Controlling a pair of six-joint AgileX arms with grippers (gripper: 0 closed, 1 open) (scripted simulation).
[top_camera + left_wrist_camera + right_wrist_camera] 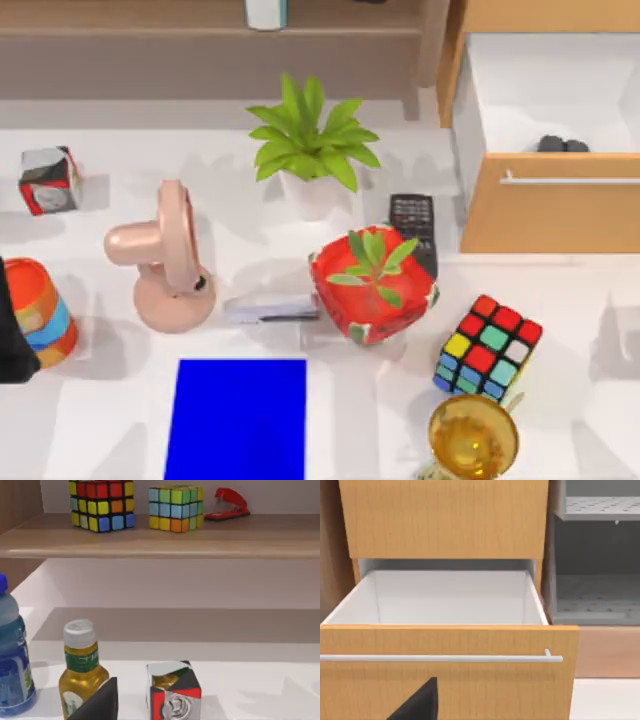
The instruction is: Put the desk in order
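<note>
The desk (560,290) is a broad white tabletop with a light-wood shelf (165,537) at the back and an open wooden drawer (550,205) at the right. On it lie a black remote (413,225), a grey stapler (270,308), a Rubik's cube (488,348), a red-and-white cube (48,180) and a striped cup (42,312). My left arm (12,330) is parked at the left edge beside the cup. A dark part of my left gripper (100,702) shows before the red-and-white cube (172,692). A dark part of my right gripper (417,702) faces the drawer front (445,675).
A pink lamp (165,255), a plant in a white pot (310,150), a red potted plant (372,285), a golden cup (472,438) and a blue mat (240,418) crowd the middle. Two small dark things (563,145) lie in the drawer. Two bottles (80,675) stand near the shelf.
</note>
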